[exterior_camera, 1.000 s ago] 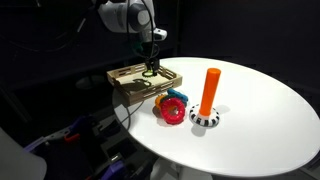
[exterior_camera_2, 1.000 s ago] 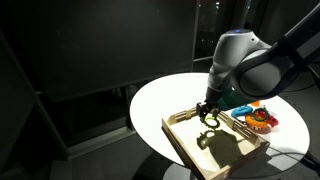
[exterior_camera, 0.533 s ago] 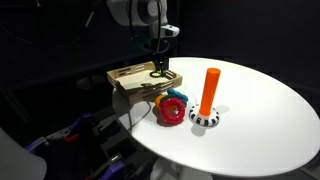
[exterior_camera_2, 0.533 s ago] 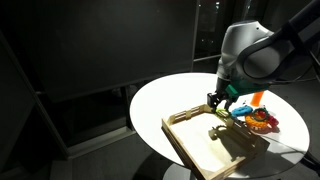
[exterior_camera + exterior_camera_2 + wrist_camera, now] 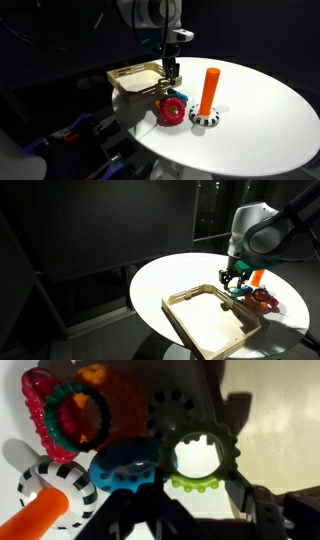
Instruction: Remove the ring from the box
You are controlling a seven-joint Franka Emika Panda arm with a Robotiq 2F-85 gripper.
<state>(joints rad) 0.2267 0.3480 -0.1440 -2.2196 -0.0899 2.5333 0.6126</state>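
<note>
The box (image 5: 212, 328) is seen at the tabletop (image 5: 265, 115) edge in both exterior views. The end effector (image 5: 171, 73) is held above the box's wall. Not only in the wrist view is the ring (image 5: 203, 484) made out. It is clamped between the fingers, flat, hole toward the camera, just beside a blue ring (image 5: 120, 470). Being round, it has no long axis.

Free room over box (image 5: 210, 325); red ring (image 5: 172, 112) + peg (image 5: 209, 90) close by rim.
</note>
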